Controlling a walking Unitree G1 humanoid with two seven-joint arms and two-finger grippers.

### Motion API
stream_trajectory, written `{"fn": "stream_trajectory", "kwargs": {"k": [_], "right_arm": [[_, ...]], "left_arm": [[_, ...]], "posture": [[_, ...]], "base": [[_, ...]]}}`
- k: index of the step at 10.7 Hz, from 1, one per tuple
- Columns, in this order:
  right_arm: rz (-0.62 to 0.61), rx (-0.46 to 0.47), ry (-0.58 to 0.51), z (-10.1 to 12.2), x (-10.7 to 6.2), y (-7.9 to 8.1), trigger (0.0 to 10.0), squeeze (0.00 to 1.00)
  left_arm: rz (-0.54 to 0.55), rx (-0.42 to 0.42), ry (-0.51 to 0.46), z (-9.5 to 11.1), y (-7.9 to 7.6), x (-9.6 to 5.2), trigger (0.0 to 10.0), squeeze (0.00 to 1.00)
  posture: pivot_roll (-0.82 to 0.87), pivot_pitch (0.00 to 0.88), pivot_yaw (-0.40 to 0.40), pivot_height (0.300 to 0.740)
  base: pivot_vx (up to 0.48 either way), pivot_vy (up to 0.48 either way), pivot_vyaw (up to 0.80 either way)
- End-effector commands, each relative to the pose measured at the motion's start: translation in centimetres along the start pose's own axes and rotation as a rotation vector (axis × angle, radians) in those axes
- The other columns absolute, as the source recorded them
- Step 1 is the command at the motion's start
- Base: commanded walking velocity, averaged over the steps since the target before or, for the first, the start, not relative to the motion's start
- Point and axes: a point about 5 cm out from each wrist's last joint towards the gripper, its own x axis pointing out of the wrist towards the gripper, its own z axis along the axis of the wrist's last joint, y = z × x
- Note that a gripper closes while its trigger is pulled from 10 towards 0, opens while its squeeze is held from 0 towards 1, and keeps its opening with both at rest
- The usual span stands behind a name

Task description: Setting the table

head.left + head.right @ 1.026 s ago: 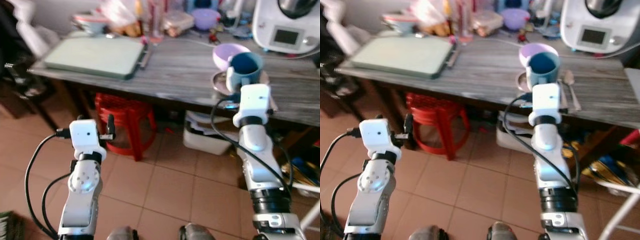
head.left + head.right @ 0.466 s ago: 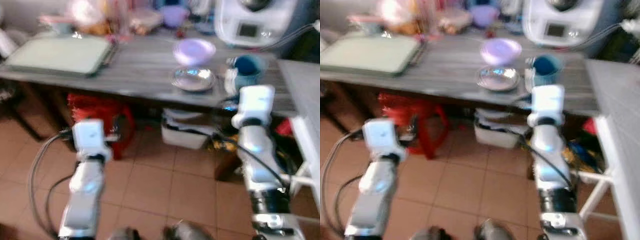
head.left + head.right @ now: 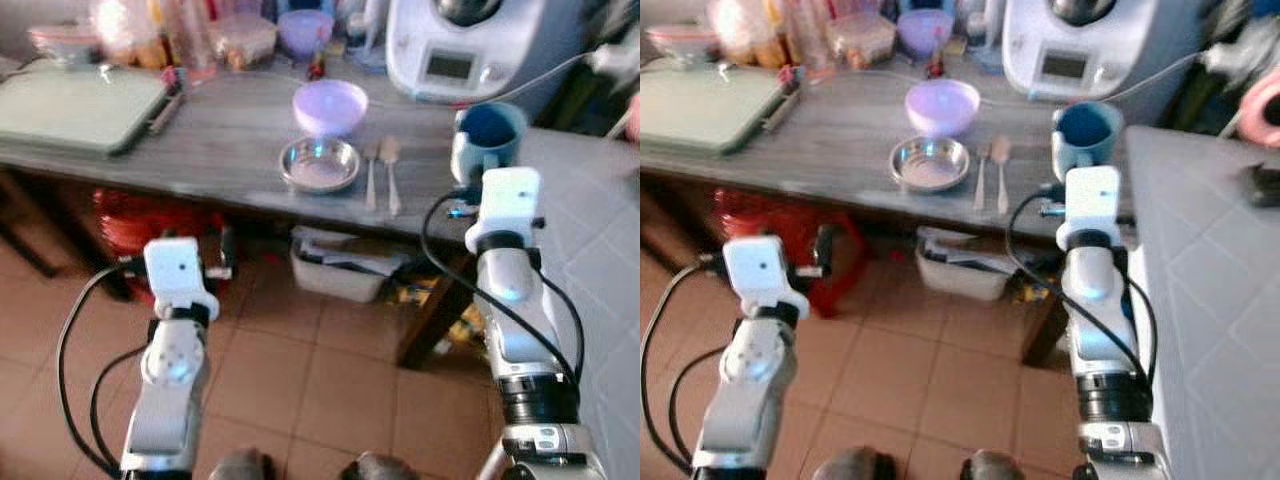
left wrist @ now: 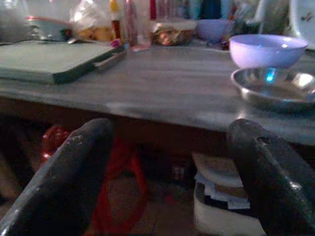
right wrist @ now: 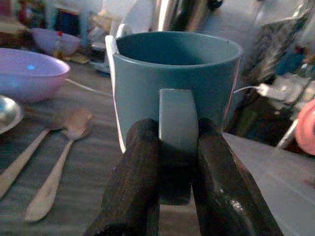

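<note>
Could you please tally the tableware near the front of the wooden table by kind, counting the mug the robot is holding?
Bowls: 2, the lilac bowl and the steel bowl
Spoons: 2
Mugs: 1, the blue mug held by the right gripper
Total: 5

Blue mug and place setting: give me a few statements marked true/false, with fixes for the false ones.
1. The right gripper is shut on the handle of the blue mug. True.
2. The left gripper holds a spoon. False: its fingers are open with nothing between them, and it hangs below the table edge.
3. The purple bowl sits inside the metal dish. False: the bowl stands on the table just behind the dish.
4. Two pieces of cutlery lie side by side between the metal dish and the mug. True.
5. The mug lies tipped on its side. False: it is upright, mouth up.
</note>
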Motion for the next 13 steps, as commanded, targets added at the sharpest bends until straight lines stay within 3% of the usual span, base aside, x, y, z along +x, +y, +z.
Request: {"fn": "stream_trajectory", "kwargs": {"k": [1, 4, 13], "right_arm": [[0.004, 0.002, -0.029, 0.59, 0.14, -0.02, 10.0, 0.00], [-0.010, 0.011, -0.018, 0.48, 0.19, -0.24, 10.0, 0.00], [0.043, 0.008, -0.064, 1.12, -0.07, 0.33, 10.0, 0.00]], "left_arm": [[0.000, 0.010, -0.012, 0.26, 0.30, -0.11, 10.0, 0.00], [-0.015, 0.007, -0.025, 0.41, 0.21, -0.15, 10.0, 0.00], [-0.020, -0.012, -0.017, 0.38, 0.21, -0.27, 10.0, 0.00]], "posture": [[-0.04, 0.069, 0.020, 0.740], [-0.04, 0.071, 0.019, 0.740], [-0.04, 0.082, 0.020, 0.740]], "base": [[0.000, 0.000, 0.00], [0.231, 0.000, -0.15], [0.461, 0.000, 0.00]]}}
